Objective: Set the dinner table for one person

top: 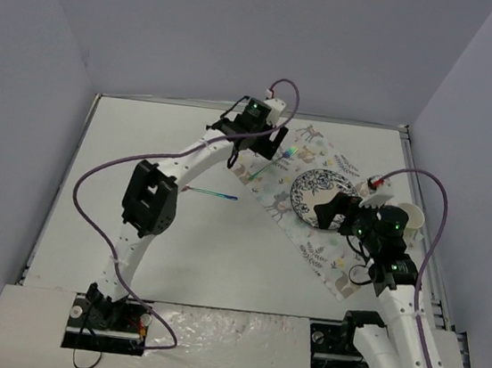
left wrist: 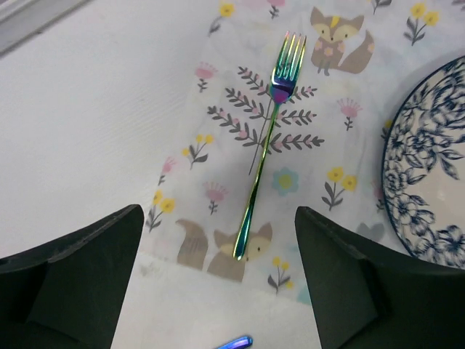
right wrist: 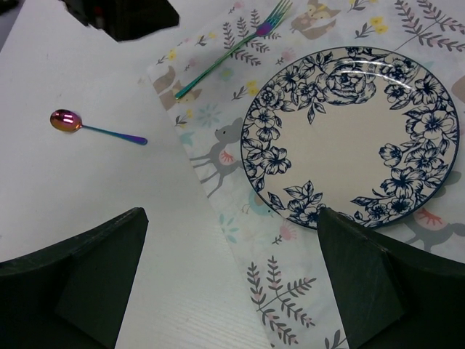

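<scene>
Table [top: 145, 127] fills the floor of the top view, a big flat white rectangle with a thin metal rim [top: 237, 108] showing along its far side, and grey walls [top: 59, 26] standing close on the left, far and right. Both arm bases sit at its near edge. On the right half lies the cloth [top: 310, 246], a pastel print of foxes and flowers set on a diagonal, its near corner reaching toward the right arm. On it is the plate [right wrist: 349, 134], white with a blue floral band and lying flat. Just left of the plate is the fork [left wrist: 269, 138], iridescent, wholly on the cloth near its left edge, tines pointing away from the arms. Left gripper [left wrist: 218, 218] hovers right over the fork's handle end, fingers spread wide on either side and gripping nothing, the fork lying free below. Right gripper [right wrist: 232, 214] hangs above the plate's near half, fully spread and holding nothing. Out on the bare white, left of the cloth and apart from it, rests the spoon [right wrist: 94, 129], bowl to the left, handle tip toward the cloth. From the spoon, broad white surface runs to the left rim.
</scene>
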You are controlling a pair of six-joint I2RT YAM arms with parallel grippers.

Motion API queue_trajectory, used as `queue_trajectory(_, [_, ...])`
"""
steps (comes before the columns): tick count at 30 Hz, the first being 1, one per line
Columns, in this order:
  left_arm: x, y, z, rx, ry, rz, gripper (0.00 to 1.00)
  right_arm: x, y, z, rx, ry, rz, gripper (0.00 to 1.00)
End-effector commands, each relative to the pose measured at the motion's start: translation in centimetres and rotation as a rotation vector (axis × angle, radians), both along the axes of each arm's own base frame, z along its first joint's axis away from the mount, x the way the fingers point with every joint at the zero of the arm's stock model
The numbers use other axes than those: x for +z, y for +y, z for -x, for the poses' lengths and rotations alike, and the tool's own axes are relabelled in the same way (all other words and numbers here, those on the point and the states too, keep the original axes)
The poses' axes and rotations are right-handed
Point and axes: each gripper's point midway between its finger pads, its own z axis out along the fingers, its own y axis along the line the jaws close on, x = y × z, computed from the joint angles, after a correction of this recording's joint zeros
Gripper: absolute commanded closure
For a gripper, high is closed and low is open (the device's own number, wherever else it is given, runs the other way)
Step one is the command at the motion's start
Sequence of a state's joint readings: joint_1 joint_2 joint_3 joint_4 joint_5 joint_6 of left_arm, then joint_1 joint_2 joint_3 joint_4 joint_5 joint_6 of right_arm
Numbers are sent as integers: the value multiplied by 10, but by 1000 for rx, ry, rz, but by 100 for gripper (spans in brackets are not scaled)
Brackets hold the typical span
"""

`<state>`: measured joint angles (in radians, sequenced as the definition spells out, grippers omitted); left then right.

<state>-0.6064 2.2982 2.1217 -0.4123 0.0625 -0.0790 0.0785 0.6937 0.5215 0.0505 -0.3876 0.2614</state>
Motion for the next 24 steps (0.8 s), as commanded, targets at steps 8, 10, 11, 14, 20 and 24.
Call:
queue_trajectory(8, [167, 171, 38, 489, -104, 253, 3, 25, 98, -53, 334, -79, 237, 0])
queue_trajectory(10, [178, 201, 55, 535, -108, 261, 3, 13, 129, -58, 431, -66, 287, 0])
queue_trajectory(11, [178, 216, 63, 558, -104, 260, 3, 7, 143, -60, 476, -61, 312, 0])
queue_trajectory(14, [179, 266, 87, 629, -89, 255, 3, 7, 185, -71, 590, -84, 361, 1])
queue_trajectory(20, [166, 343, 144, 782, -133, 179, 3, -35, 257, -88, 771, -61, 491, 3])
queue_trajectory(24, [139, 360, 161, 848, -181, 176, 3, -69, 296, -99, 887, -49, 556, 8])
